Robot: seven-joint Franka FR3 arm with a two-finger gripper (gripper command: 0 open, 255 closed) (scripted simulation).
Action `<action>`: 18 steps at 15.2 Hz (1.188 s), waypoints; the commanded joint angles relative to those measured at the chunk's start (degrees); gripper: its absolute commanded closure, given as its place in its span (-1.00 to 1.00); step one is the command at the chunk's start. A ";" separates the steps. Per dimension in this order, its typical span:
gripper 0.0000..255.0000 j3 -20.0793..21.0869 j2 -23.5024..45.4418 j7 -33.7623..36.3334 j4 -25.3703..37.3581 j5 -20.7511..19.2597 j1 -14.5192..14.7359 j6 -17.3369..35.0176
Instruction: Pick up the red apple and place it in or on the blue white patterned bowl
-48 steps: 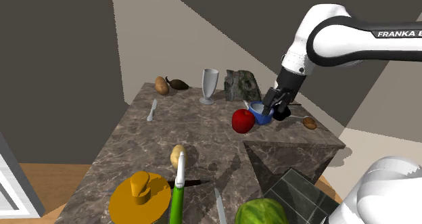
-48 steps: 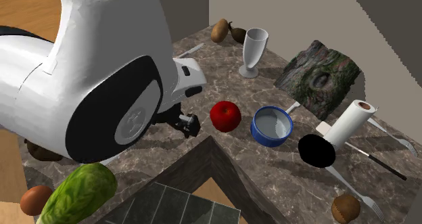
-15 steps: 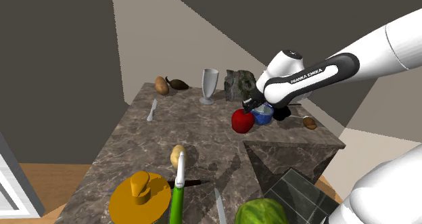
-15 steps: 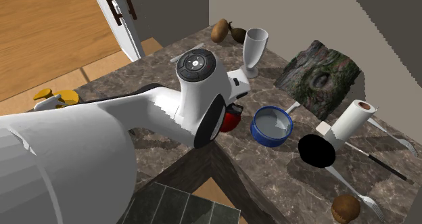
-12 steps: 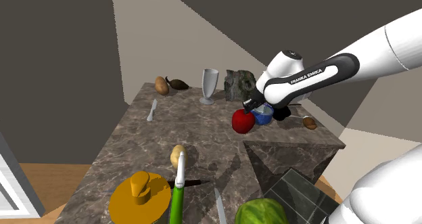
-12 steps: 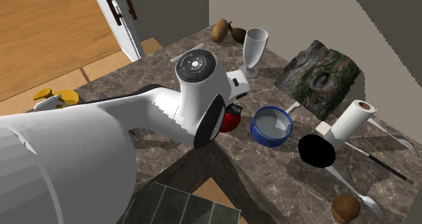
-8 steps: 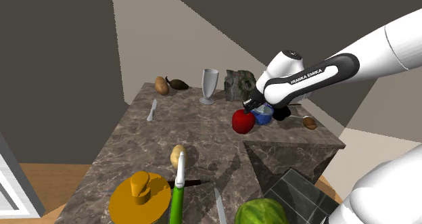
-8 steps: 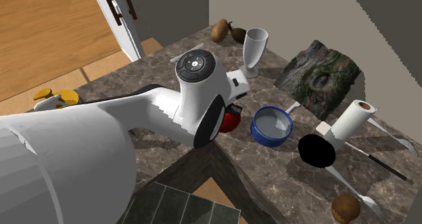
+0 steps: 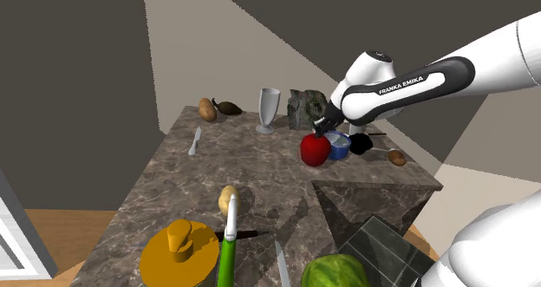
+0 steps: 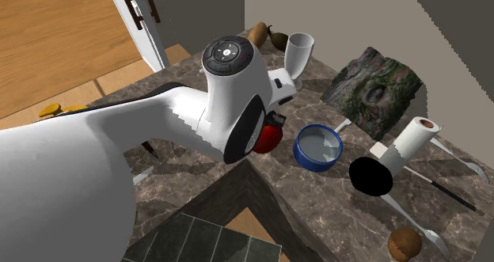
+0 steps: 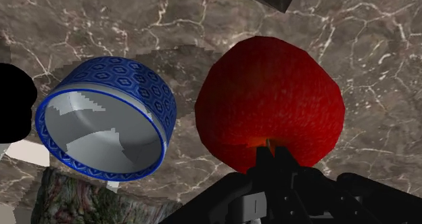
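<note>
The red apple (image 9: 315,150) (image 10: 270,140) (image 11: 270,101) sits just beside the blue patterned bowl (image 9: 339,144) (image 10: 318,147) (image 11: 108,124), which has a pale inside and stands on the marble counter (image 9: 225,168). My black gripper (image 9: 322,131) (image 11: 272,151) comes down on the apple's top, its fingers pinched together at the stem. In the second exterior view the white arm covers most of the hand and part of the apple. Whether the apple touches the counter I cannot tell.
Behind the bowl stand a grey goblet (image 9: 268,110) and a mossy bark block (image 9: 309,108). A black round thing (image 10: 370,176) and a paper roll (image 10: 413,142) lie past the bowl. A potato (image 9: 227,197), an orange dish (image 9: 179,251) and a green-handled knife (image 9: 227,255) are at the near end.
The fingers closed on the apple's top. In the last half second the arm rose and the apple shifted slightly up and toward the bowl.
</note>
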 commanded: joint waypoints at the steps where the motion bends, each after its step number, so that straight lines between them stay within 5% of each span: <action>1: 1.00 -0.06 -1.16 -0.24 0.65 0.21 0.11 -1.83; 18: 1.00 -0.15 -6.29 -1.46 9.76 1.34 0.68 -16.06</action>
